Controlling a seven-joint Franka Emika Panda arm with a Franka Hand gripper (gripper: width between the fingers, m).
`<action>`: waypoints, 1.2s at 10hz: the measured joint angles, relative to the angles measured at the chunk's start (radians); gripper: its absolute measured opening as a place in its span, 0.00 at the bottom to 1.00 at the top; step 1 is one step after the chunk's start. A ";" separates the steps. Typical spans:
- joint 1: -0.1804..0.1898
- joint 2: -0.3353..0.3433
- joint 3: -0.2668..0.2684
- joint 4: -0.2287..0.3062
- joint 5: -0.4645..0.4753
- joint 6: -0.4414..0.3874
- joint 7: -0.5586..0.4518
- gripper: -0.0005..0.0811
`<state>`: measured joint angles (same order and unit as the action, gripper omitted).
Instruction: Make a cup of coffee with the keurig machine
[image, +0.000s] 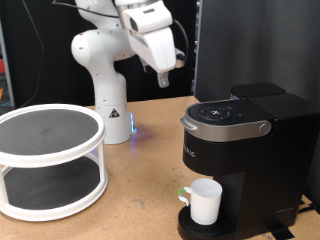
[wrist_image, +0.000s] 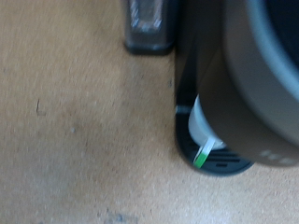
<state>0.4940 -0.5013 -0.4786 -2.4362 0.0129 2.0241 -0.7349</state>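
My tool (image: 163, 77) hangs in the upper middle of the exterior view, high above the tabletop (image: 140, 190) and up and to the left of the keurig machine (image: 245, 150). It touches nothing and nothing sits between its fingers. From that view I cannot tell how far apart the fingers stand, and in the wrist view only a dark blurred block at the upper middle of the frame shows, which does not settle it either.

The keurig machine fills the right half of the exterior view, a black box with its grey-rimmed lid down and round buttons on top. The cup (image: 205, 201) stands upright on the drip tray (image: 195, 227) at the machine's base, in the lower right of the frame, directly under the brewing head. A small green bit (image: 183, 194) shows just at the cup's left side, touching or nearly touching it.

In the wrist view the machine (wrist_image: 252, 75) takes up the right side of the frame, and part of the cup (wrist_image: 201, 126) shows beneath its overhang, with the green mark (wrist_image: 201, 159) at its lower edge over the dark tray (wrist_image: 220, 166).

At the left of the exterior view stands a white two-tier round rack (image: 50, 160), well apart from the machine.
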 joint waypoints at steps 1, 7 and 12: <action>0.009 0.041 0.000 0.037 0.023 -0.025 0.018 0.99; 0.047 0.080 0.008 0.115 0.076 -0.069 0.020 0.99; 0.093 0.224 0.034 0.273 0.138 -0.059 0.143 0.99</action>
<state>0.5874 -0.2772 -0.4447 -2.1632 0.1510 1.9649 -0.5921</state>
